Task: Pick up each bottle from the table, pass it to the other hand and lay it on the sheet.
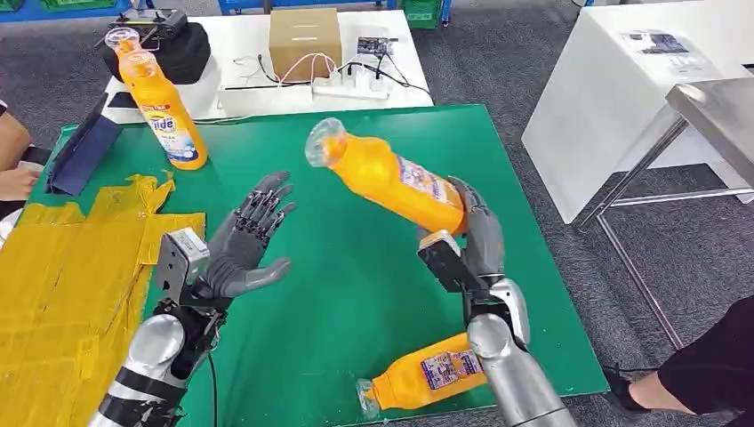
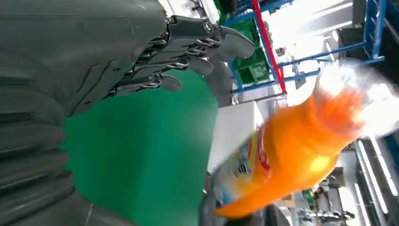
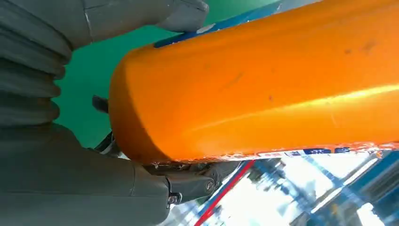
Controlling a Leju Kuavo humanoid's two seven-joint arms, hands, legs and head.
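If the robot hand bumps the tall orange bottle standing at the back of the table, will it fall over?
Probably. The standing bottle is tall and narrow on a small base, so a push near its cap would likely tip it. It looks like smooth rounded plastic, so once down it might roll across the green table, like the lying bottle could.

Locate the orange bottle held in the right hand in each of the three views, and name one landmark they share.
Head view: the held bottle tilts above the middle of the table, its base gripped by the right hand, its cap toward the open left hand.
Left wrist view: the bottle is blurred, beyond the fingers.
Right wrist view: its orange body lies close against the hand.
Shared landmark: the green table.
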